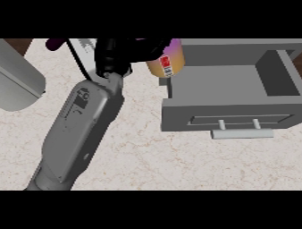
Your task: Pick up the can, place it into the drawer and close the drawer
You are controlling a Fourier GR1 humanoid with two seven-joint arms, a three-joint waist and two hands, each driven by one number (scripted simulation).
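You see one grey forearm coming from the lower edge of the counter toward its far edge. Which arm it is cannot be told from this view. Its black hand is curled round the can and holds it above the counter. The can sticks out to the right of the fingers, just beside the left wall of the open drawer, near the drawer's far left corner. The drawer handle faces the near edge.

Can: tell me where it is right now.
In the head view the can sits top centre, held in the hand, just left of the open drawer.
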